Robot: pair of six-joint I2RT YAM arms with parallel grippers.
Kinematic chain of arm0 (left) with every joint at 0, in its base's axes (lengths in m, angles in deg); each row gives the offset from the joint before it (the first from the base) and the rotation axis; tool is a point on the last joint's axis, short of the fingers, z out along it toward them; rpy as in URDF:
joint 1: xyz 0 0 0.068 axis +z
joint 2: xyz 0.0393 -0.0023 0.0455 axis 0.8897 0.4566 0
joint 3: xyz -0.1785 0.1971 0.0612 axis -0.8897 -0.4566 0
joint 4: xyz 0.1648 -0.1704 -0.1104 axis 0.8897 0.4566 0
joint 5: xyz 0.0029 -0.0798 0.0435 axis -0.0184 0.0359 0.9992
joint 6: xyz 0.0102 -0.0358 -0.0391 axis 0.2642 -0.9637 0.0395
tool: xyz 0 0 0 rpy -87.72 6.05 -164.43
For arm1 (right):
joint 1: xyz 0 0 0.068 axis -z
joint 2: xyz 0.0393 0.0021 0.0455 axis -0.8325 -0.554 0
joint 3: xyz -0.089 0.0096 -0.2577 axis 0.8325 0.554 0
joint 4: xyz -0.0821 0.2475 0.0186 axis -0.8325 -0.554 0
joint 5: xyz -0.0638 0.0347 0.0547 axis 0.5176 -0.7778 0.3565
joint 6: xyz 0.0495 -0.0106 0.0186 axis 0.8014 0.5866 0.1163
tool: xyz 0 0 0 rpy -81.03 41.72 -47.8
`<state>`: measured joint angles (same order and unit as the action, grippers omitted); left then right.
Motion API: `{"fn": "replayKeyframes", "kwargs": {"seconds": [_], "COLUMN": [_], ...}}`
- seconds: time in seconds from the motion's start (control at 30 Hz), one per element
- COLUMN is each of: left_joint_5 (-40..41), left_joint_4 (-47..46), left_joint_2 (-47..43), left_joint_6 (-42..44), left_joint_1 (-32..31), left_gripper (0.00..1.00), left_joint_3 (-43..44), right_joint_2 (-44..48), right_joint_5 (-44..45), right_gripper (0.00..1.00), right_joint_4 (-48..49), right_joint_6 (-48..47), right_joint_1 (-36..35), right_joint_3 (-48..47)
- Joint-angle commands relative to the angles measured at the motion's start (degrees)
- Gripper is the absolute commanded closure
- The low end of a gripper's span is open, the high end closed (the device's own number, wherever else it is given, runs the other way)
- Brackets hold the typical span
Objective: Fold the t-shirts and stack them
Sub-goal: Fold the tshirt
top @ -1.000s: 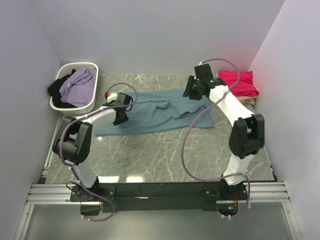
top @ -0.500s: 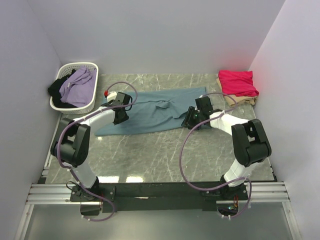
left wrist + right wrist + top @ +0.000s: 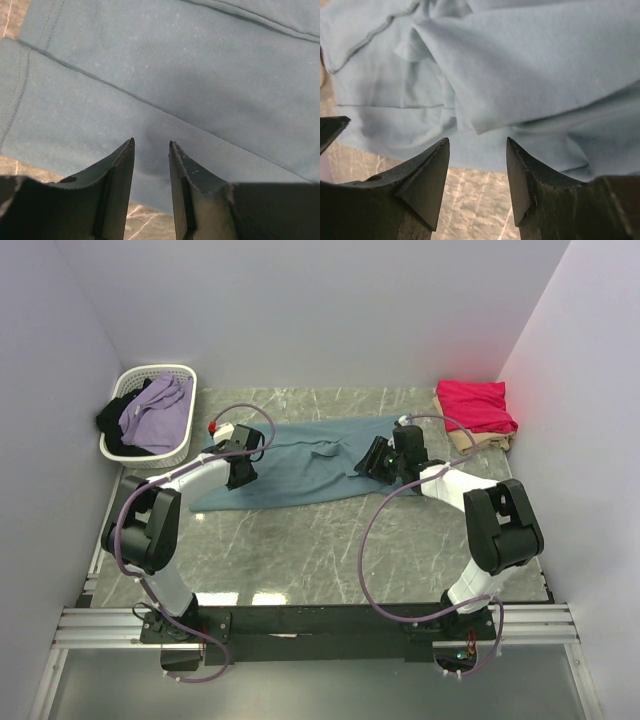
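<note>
1. One table (image 3: 330, 540) bears the teal shirt (image 3: 300, 465), part-folded across its middle, long axis running 9 to 3 o'clock.
2. Pink shirt (image 3: 476, 405) sits folded on the beige shirt (image 3: 480, 440) at 2 o'clock.
3. Right gripper (image 3: 477, 142), jaws spread and empty, hovers over rumpled cloth at the 3 o'clock end; that flap likely needs smoothing before the fold.
4. Left gripper (image 3: 151, 145), jaws slightly parted with nothing pinched, hangs above the 9 o'clock hem. Grasping both ends level should keep the fold square.

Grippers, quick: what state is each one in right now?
Left gripper: open, jaws slightly apart over the teal t-shirt, holding nothing.
Right gripper: open above the same shirt's edge, holding nothing.
</note>
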<state>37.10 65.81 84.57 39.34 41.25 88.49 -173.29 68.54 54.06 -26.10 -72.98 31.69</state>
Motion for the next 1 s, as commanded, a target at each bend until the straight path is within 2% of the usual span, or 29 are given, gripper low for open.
{"fn": "replayKeyframes", "kwargs": {"seconds": [0.0, 0.13, 0.27, 0.3, 0.33, 0.4, 0.47, 0.63, 0.97], "left_joint_5": [0.03, 0.56, 0.83, 0.74, 0.74, 1.0, 1.18, 0.83, 1.26], "left_joint_4": [-1.12, -0.85, -0.68, -0.68, -0.59, -0.5, -0.41, -0.59, -0.15], "left_joint_2": [-0.59, -0.33, 0.55, 0.73, 1.08, 1.25, 1.52, 2.31, 2.92], "left_joint_6": [0.34, 0.61, 0.78, 0.78, 0.87, 0.96, 1.05, 1.31, 2.36], "left_joint_1": [-0.39, -0.39, -0.39, -0.39, -0.39, -0.39, -0.39, -0.39, -0.39], "left_gripper": [0.6, 0.6, 0.6, 0.6, 0.6, 0.6, 0.6, 0.6, 0.6], "left_joint_3": [0.12, 0.38, 0.82, 1.0, 1.09, 1.26, 1.44, 2.23, 3.28], "right_joint_2": [0.65, -1.9, -4.71, -5.15, -5.42, -5.51, -5.25, -6.99, -20.6], "right_joint_5": [0.42, 0.94, 0.86, 0.6, 0.42, 0.07, 0.33, 1.47, 3.58], "right_gripper": [0.44, 0.48, 0.65, 0.76, 0.8, 0.87, 0.91, 0.93, 0.91], "right_joint_4": [5.84, 6.72, 6.38, 6.38, 6.2, 5.76, 5.15, 0.67, -9.09], "right_joint_6": [0.25, 0.34, -0.01, -0.01, -0.19, -0.36, -0.98, -2.47, -2.74], "right_joint_1": [-0.16, -0.25, -0.25, -0.34, -0.34, -0.25, -0.34, 0.1, 0.89], "right_joint_3": [-1.1, -3.3, -5.67, -6.54, -6.99, -8.56, -9.8, -17.79, -35.81]}}
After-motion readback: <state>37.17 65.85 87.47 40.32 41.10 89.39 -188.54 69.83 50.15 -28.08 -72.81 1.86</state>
